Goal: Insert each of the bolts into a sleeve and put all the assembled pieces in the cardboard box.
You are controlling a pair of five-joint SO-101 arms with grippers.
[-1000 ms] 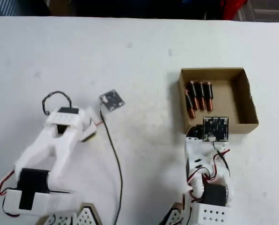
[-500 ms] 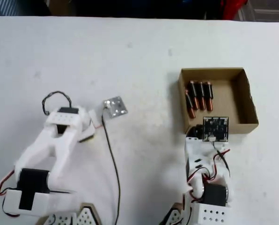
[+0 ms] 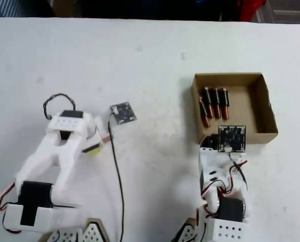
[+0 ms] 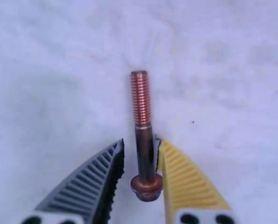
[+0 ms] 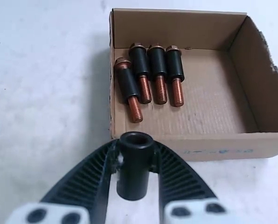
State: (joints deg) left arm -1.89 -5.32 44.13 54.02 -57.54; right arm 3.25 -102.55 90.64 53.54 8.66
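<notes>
Copper at the left end effector (image 4: 139,144): straddling a bare bolt (image 4: 141,112) with open jaws at the smooth shank just above the flanged head, flanking it on both sides with the grey and yellow fingers, and leaving the threaded end jutting free, presumably keeping that end clear for entering a sleeve. This bolt lying well apart from the cardboard box (image 3: 228,75), out on the bench (image 3: 155,55) beyond the box wall that the finished pieces lie against. Clamping a black sleeve (image 5: 133,163) in the right end effector (image 5: 134,149), just outside the box wall nearest the arms, gripping it around the body with the open bore turned upward, likely offering the hole for the bolt. Lying inside the box already, side by side along that one wall: four assembled pieces (image 5: 150,70), heads toward the far wall and threads pointing back at the sleeve. Judging the step in hand as bringing the last bolt and last sleeve together: carrying the bolt toward the box, lining the thread up with the bore, pushing through, then setting the pair down beside the other four. Risking a tilted thread catching on the sleeve's rim.
</notes>
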